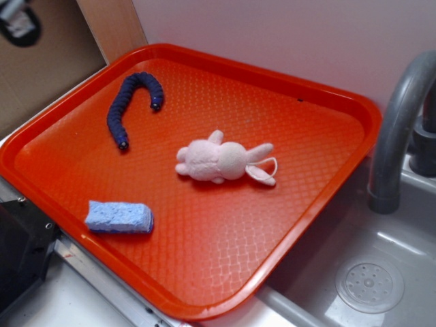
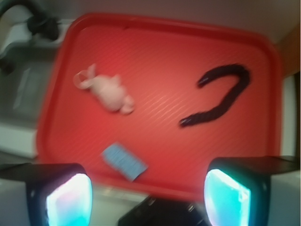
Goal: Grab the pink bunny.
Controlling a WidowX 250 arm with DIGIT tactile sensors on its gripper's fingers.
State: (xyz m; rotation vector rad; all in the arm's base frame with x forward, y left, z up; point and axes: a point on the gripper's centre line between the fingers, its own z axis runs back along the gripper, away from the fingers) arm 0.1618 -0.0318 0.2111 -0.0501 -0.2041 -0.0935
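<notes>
We see an orange-red tray beside a grey sink with a curved faucet. Near the tray's middle lies the pink bunny, on its side, ears pointing toward the sink. A dark blue worm toy, bent into a hook, rests toward the tray's far corner, well apart from the bunny. A blue sponge sits close to the near rim. In the blurred wrist view, we look down from high above the tray; the gripper hangs with its two fingers spread wide apart, holding nothing, well clear of the bunny.
</notes>
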